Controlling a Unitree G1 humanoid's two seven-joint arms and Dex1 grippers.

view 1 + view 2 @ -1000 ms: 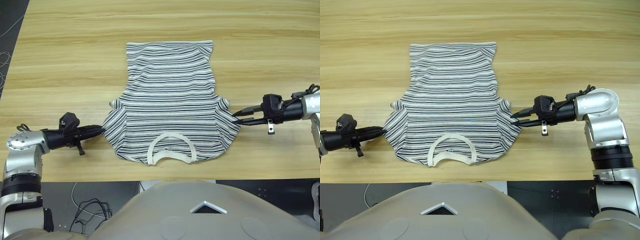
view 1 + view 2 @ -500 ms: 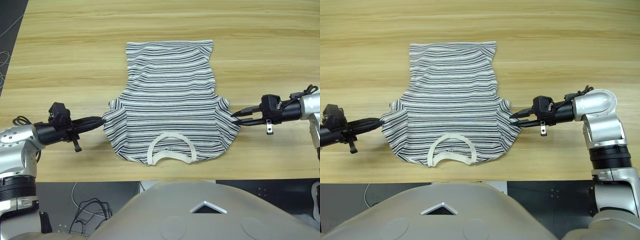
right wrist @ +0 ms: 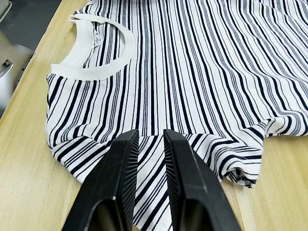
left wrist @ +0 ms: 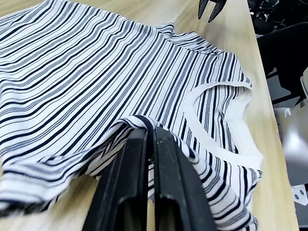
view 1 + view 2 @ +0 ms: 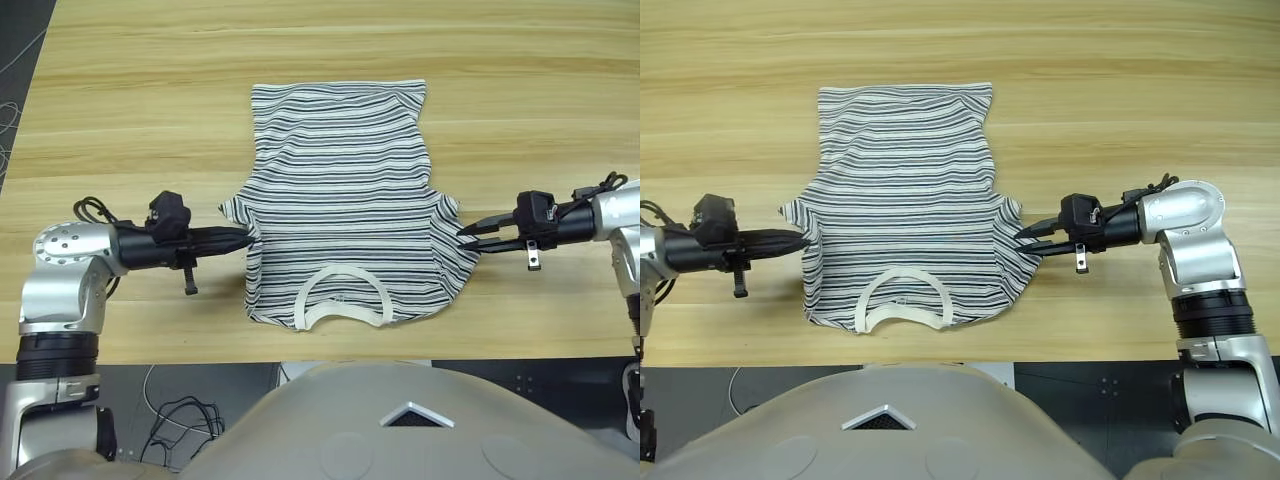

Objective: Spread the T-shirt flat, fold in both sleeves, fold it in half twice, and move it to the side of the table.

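Observation:
A black-and-white striped T-shirt [image 5: 340, 190] lies on the wooden table [image 5: 120, 110], its white collar [image 5: 343, 298] toward the near edge. My left gripper [image 5: 250, 238] is shut on the left sleeve [image 4: 122, 126], holding that fold of cloth pulled in over the shirt's left side. At the opposite side, my right gripper [image 5: 463, 235] is open, its two fingers set on either side of the right sleeve's [image 3: 154, 159] edge. The right sleeve still spreads outward, a little wrinkled. The hem [image 5: 338, 90] lies flat at the far end.
Bare wood surrounds the shirt on the left, right and far sides. The table's front edge [image 5: 150, 360] runs just below the collar. Cables [image 5: 175, 410] lie on the dark floor beyond it.
My left gripper has carried the left sleeve to the right, inward over the shirt, so the left side is now narrower. My right gripper has crept slightly left onto the right sleeve.

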